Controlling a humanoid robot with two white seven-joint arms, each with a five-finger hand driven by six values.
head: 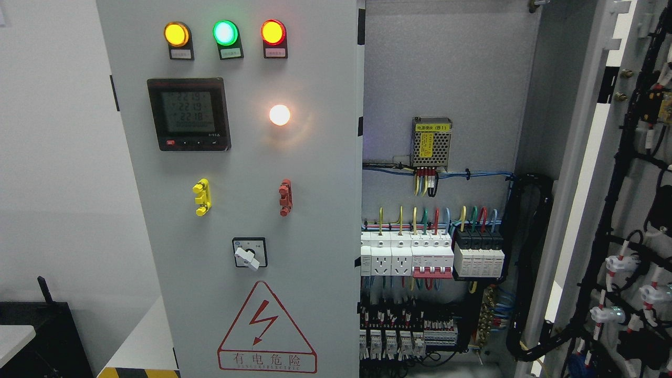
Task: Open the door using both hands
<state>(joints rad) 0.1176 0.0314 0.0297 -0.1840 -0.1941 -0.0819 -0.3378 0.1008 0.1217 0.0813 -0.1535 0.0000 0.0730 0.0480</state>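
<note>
Neither robot hand shows anywhere, so I cannot tell their state, nor place anything relative to them. The grey metal right-hand cabinet door (604, 210) stands swung wide, baring the wired breaker panel (430, 252); the grey left door with indicator lamps (236, 210) remains closed, likely next.

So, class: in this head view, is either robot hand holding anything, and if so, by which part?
Nothing is seen held: neither robot hand is in view. The right door already stands open, showing the wiring inside; the left door is shut, and nothing touches it.
</note>
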